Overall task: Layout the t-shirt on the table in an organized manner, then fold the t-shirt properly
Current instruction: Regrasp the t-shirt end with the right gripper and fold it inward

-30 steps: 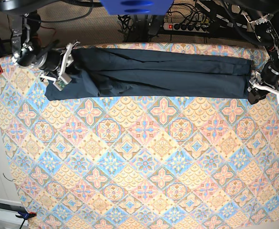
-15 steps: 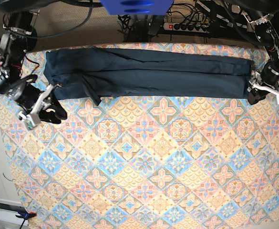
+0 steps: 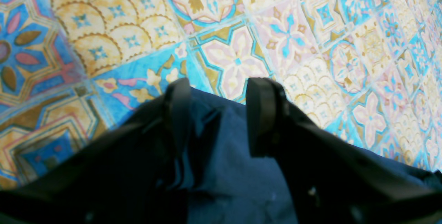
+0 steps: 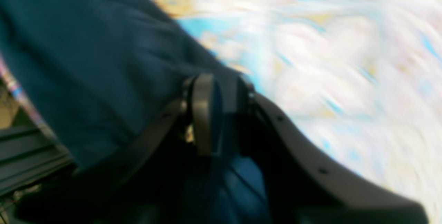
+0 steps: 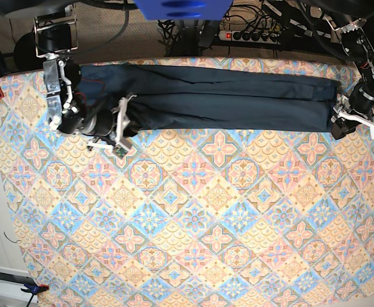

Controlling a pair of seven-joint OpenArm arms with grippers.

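Navy t-shirt stretched into a long band across the far side of the bench, an arm at each end.

The t-shirt (image 5: pixel 225 96) lies as a narrow folded strip running left to right along the far edge of the bench (image 5: pixel 193 217), apparently kept long and flat so the next fold can be made cleanly. At the right end of the base view, the left claw (image 3: pixel 214 110) straddles the cloth's edge with a clear gap between its fingers, so it looks released or only loosely pinning the hem. At the left end, the right claw (image 4: pixel 217 113) is clenched on a bunch of the t-shirt near the strip's near edge, likely to draw that rumpled end over; its wrist view is blurred, so the arm is probably moving.
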